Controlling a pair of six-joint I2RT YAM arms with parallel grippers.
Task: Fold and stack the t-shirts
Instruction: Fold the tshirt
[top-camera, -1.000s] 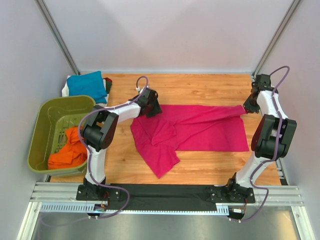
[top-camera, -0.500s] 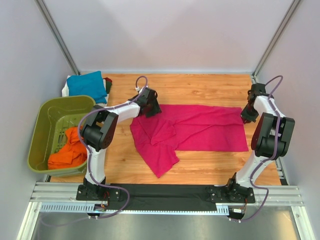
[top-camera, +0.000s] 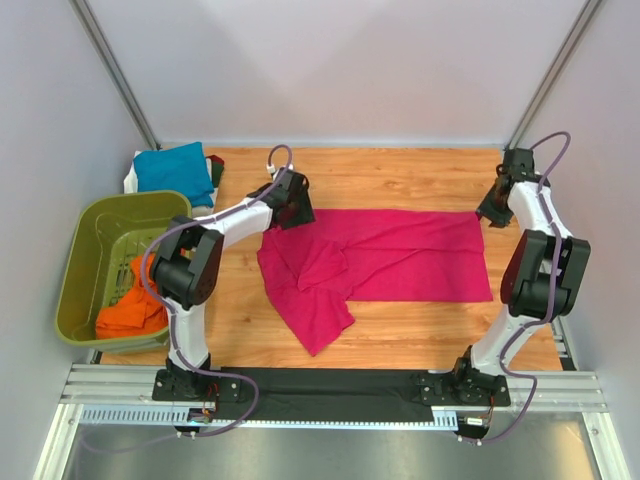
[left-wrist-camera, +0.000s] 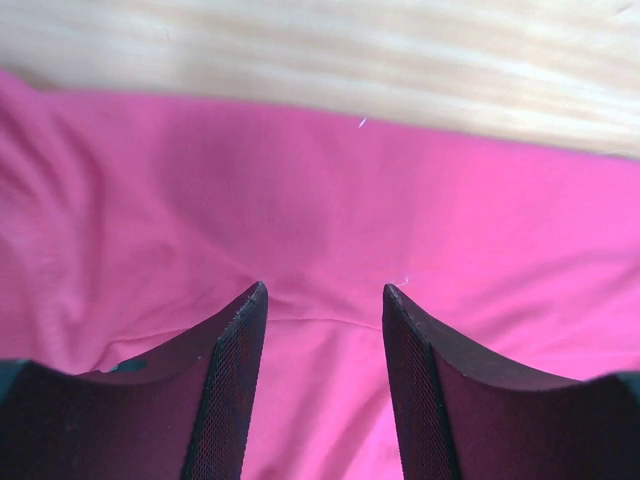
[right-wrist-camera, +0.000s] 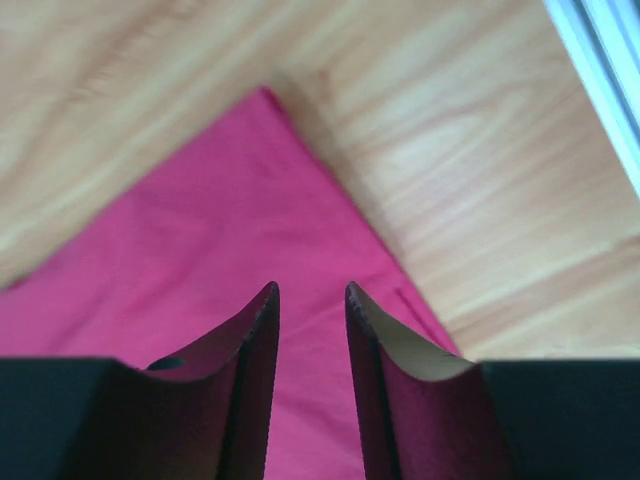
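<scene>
The magenta-pink t-shirt (top-camera: 400, 255) lies spread flat across the middle of the wooden table, its left part bunched and folded over (top-camera: 310, 285). My left gripper (top-camera: 285, 205) hangs just over the shirt's far left edge, jaws open and empty, with pink cloth (left-wrist-camera: 320, 180) below them (left-wrist-camera: 325, 290). My right gripper (top-camera: 490, 212) is at the shirt's far right corner (right-wrist-camera: 220, 230), jaws slightly open and empty (right-wrist-camera: 310, 288). A teal-blue shirt (top-camera: 175, 165) lies folded at the back left on a white one (top-camera: 129, 182). Orange shirts (top-camera: 135, 300) lie in the basket.
The olive-green plastic basket (top-camera: 100, 215) stands at the left edge of the table. A dark item (top-camera: 216, 170) sits beside the teal shirt. Bare wood shows behind and in front of the pink shirt. Grey walls close in on both sides.
My right gripper let go of the shirt's far right corner, which dropped flat, and stayed near it. My left gripper shifted slightly left and back.
</scene>
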